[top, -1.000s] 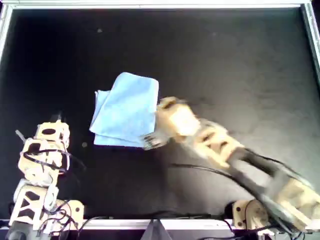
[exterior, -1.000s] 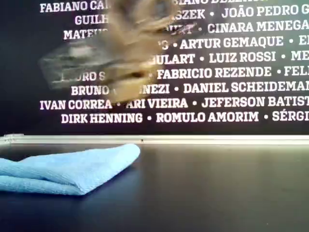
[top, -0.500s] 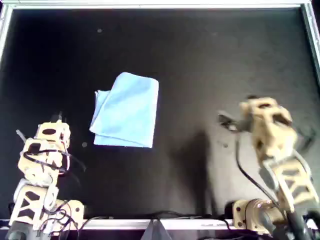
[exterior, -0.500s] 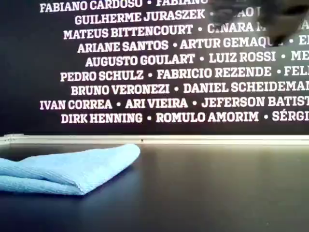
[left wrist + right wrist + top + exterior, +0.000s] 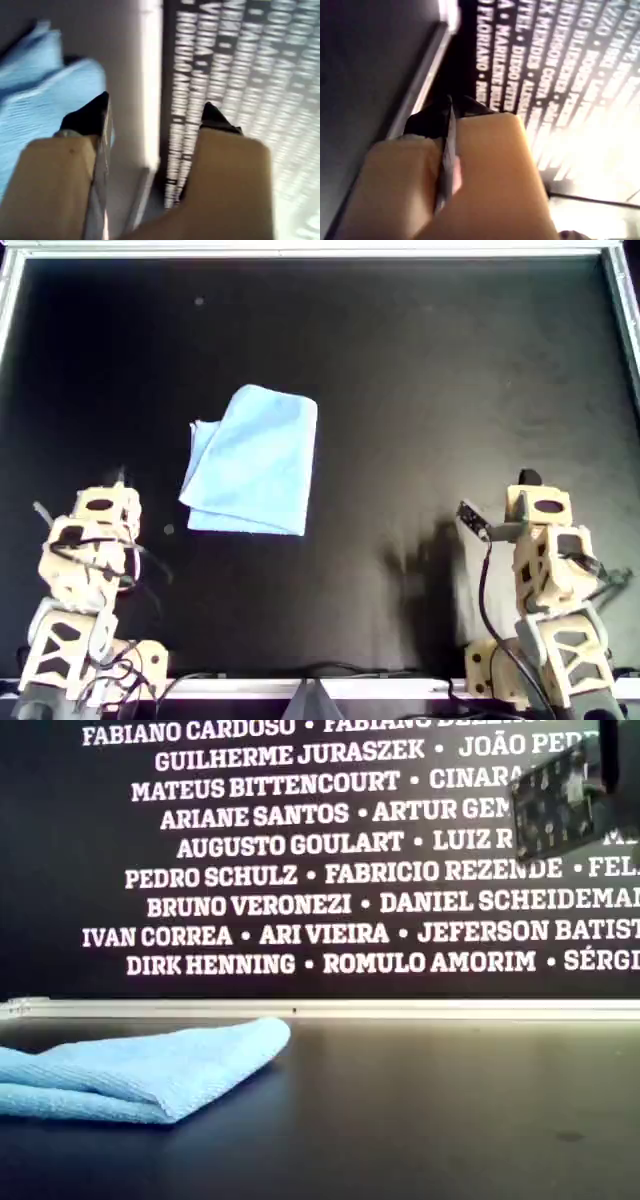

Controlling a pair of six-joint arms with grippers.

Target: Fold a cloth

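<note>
- Since a second ago, the arm (image 5: 545, 540) that reached to the cloth's (image 5: 252, 462) edge has pulled back to the overhead view's 5 o'clock corner. The cloth has not shifted.
- The cloth lies folded on the black table (image 5: 450, 360), a little toward 9 o'clock from the overhead view's centre. Nothing touches it.
- Its long axis runs roughly from 12 to 6 o'clock, tipped slightly toward 1 and 7. A loose corner juts out at its 10 o'clock side.
- From the withdrawn arm the cloth sits at about 10 o'clock and well apart. From the other arm (image 5: 90, 550), parked at the 7 o'clock corner, it sits at about 2 o'clock and nearer.
- My first claw (image 5: 156, 107) stands apart and empty, with the cloth (image 5: 35, 100) off beside one finger.
- My second claw (image 5: 447, 107) is pressed together on nothing, facing only table and the lettered wall (image 5: 300, 870).
- I judge the fold looks finished, or nearly so.
- Neither wrist view has anything at its jaws, so which arm carries which claw is unsettled.
- The first wrist view is smeared.
- In the exterior view the cloth (image 5: 140, 1070) is cut off at the 9 o'clock edge. A blurred arm part (image 5: 560, 805) hangs at 2 o'clock.
</note>
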